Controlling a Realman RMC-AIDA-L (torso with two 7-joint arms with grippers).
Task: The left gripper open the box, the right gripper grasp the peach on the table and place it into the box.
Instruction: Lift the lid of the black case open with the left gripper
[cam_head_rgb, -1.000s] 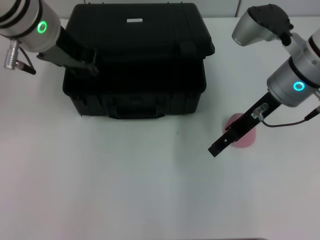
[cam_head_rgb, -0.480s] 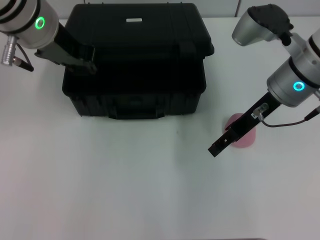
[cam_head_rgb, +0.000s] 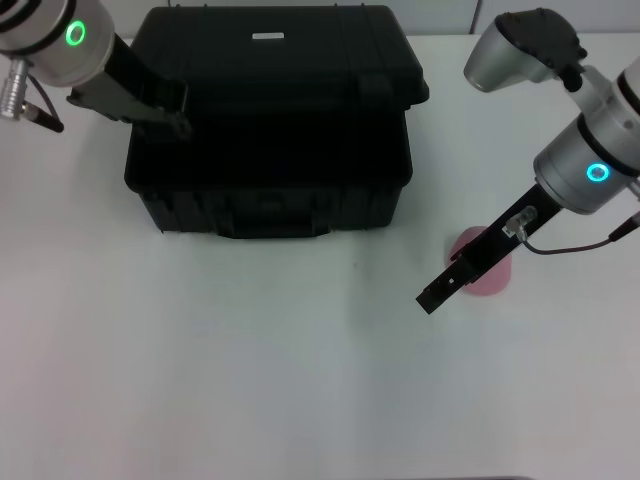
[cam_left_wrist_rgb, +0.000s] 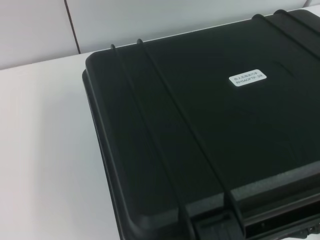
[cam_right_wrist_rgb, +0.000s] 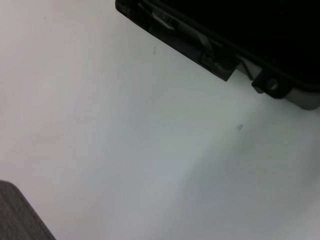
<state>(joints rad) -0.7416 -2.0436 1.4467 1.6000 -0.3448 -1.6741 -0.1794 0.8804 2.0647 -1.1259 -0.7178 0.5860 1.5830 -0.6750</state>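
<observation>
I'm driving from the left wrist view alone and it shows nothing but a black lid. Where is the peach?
Observer: The peach sits on the table, to the right of the box and outside it.
Operator: Where is the right arm?
Observer: The right pincer hangs over the peach, partly hiding it.
Operator: And my own pincer?
Observer: The left pincer is at the lid's left edge.

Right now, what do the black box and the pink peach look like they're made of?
The box looks like hard moulded plastic with a matte finish: raised ribs, rounded corners, a small white label. The peach looks soft and matte, an even pale pink without shine; real or imitation, I cannot tell.
</observation>
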